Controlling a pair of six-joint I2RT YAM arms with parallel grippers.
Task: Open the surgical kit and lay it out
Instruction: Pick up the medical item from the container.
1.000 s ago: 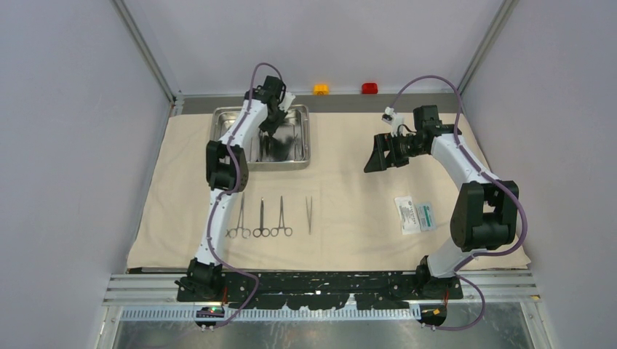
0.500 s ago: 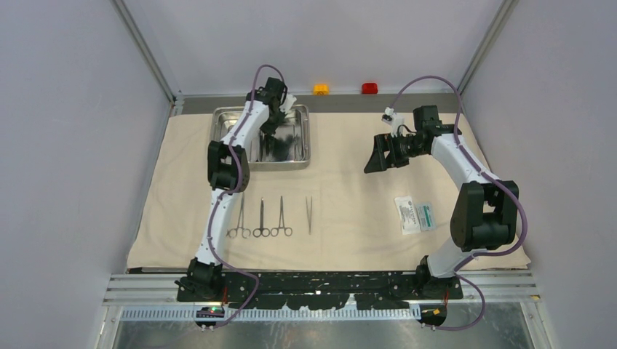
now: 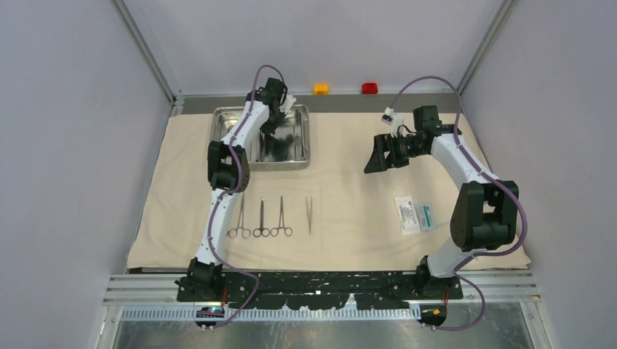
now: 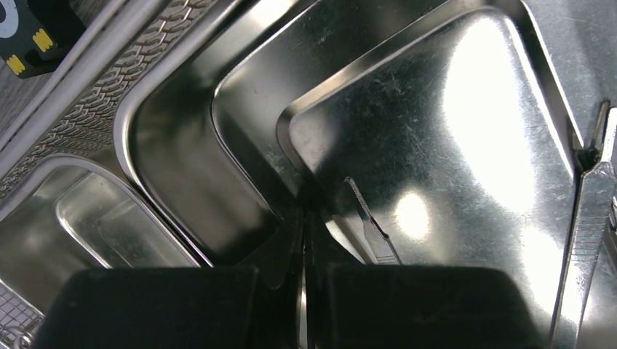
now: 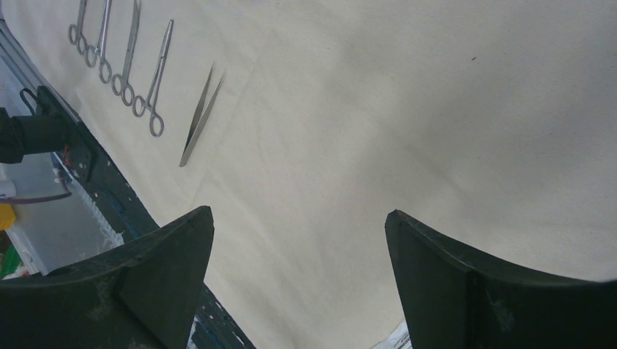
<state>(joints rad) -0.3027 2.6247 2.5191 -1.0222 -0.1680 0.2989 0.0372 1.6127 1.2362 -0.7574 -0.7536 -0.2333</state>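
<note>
One thin instrument (image 4: 369, 227) lies just beside the left tool (image 4: 304, 236).

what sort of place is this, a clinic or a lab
Probably a robot lab cell, not a clinic: left arm and right arm bolted side by side, plain walls on metal framing, forceps and a steel tray on a cloth.

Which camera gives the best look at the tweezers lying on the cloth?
The right wrist view: the tweezers appear large, both prongs distinct. The top external view shows them whole but tiny. The left wrist view misses them.
</note>
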